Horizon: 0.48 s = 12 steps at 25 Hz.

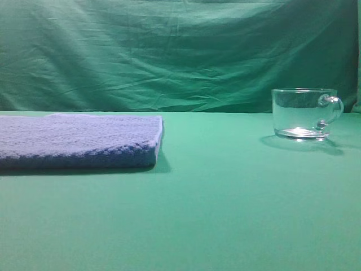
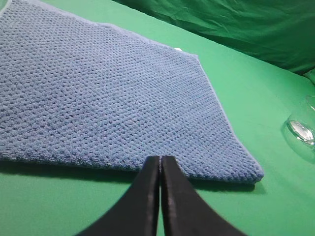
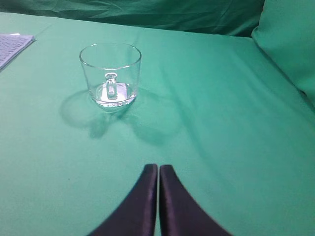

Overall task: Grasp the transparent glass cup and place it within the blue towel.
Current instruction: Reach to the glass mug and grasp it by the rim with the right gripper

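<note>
The transparent glass cup (image 1: 303, 113) stands upright on the green cloth at the right, its loop handle to the right in the high view. In the right wrist view the cup (image 3: 110, 77) is ahead and to the left of my right gripper (image 3: 158, 168), which is shut with nothing in it, well short of the cup. The blue towel (image 1: 79, 140) lies folded flat at the left. My left gripper (image 2: 160, 160) is shut and empty, just in front of the towel's (image 2: 103, 93) near edge. The cup's base (image 2: 301, 131) shows at the far right of the left wrist view.
A green cloth covers the table (image 1: 214, 203) and hangs as a wrinkled backdrop (image 1: 180, 51) behind it. A raised green fold (image 3: 290, 44) stands at the right in the right wrist view. Bare cloth lies between towel and cup.
</note>
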Available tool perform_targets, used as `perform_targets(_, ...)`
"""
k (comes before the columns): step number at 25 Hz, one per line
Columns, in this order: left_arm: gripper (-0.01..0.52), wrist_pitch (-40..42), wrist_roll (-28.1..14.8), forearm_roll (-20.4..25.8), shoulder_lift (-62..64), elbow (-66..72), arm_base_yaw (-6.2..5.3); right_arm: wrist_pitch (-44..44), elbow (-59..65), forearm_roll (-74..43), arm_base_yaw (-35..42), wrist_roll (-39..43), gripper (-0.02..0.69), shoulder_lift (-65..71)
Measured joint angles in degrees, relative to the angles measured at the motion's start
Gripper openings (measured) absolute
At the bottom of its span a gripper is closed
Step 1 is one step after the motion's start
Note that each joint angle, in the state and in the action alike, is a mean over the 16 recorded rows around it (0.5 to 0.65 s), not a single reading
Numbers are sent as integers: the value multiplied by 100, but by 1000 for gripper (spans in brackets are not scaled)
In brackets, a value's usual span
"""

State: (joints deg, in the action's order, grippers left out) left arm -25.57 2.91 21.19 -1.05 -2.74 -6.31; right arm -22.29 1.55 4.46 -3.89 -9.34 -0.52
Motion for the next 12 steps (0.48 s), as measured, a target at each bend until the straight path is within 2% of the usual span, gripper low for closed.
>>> perform_targets(12,0,0,0,0,0,0,0,0,0,0,0,21,0,0)
